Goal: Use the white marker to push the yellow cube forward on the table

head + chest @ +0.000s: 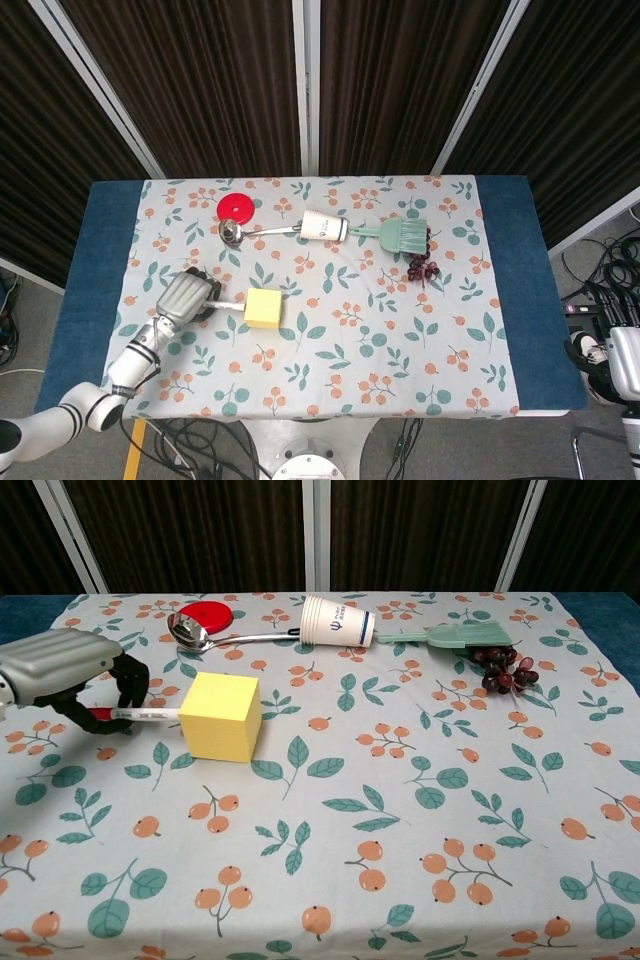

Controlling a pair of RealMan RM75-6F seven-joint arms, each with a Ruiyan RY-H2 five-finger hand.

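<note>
left robot hand (70, 675) grips one white marker (145, 714), tip touching one yellow cube (221, 716) at its 9 o'clock | cube mid-left on tabletop (510, 250), open cloth toward 3 o'clock | right robot hand (625, 360) off the edge, grip unclear

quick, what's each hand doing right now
Left hand: holding the white marker, its tip against the yellow cube.
Right hand: at the frame edge, cannot be told.

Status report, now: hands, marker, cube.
Left hand grips white marker, tip on yellow cube. Right hand idle off-table. Nothing blocking.
</note>
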